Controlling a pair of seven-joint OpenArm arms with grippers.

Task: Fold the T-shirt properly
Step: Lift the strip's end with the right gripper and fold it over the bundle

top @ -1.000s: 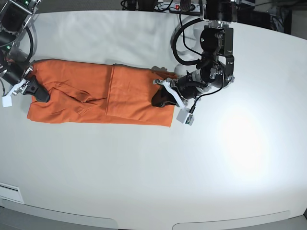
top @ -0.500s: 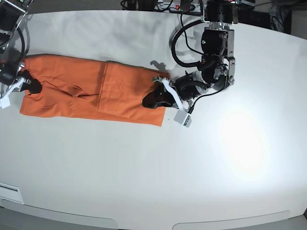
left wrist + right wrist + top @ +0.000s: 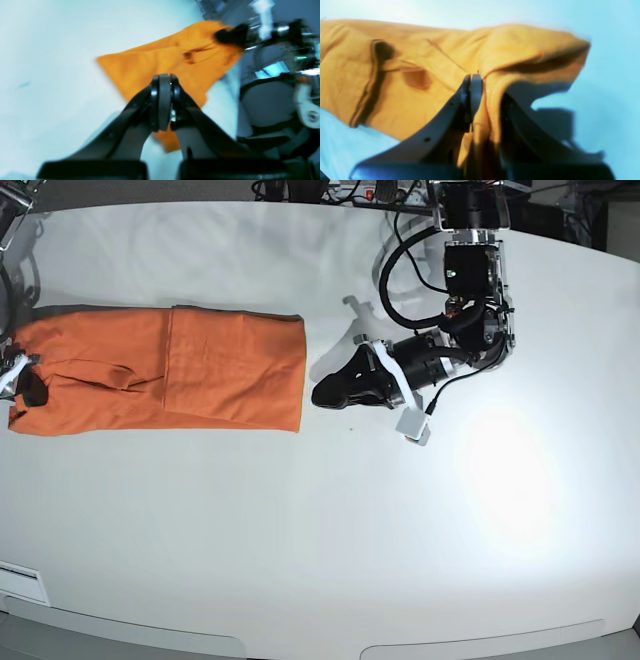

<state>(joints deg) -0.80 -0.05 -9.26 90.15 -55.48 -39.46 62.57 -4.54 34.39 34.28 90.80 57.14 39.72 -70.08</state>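
T-shirt [image 3: 160, 370] pinched by right tool [image 3: 30, 388].

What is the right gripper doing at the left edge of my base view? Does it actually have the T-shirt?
Observer: Yes. The right wrist view shows the right gripper shut on the T-shirt, with fabric pinched between its fingers.
Operator: Is any cloth caught in the left one?
Observer: No. In the left wrist view the left gripper is shut, its pads are pressed together with nothing between them, and the shirt lies beyond it.
Operator: Is the cloth flat beside the right grip?
Observer: No. The edge next to the grip rises in a hump and casts a shadow on the table.
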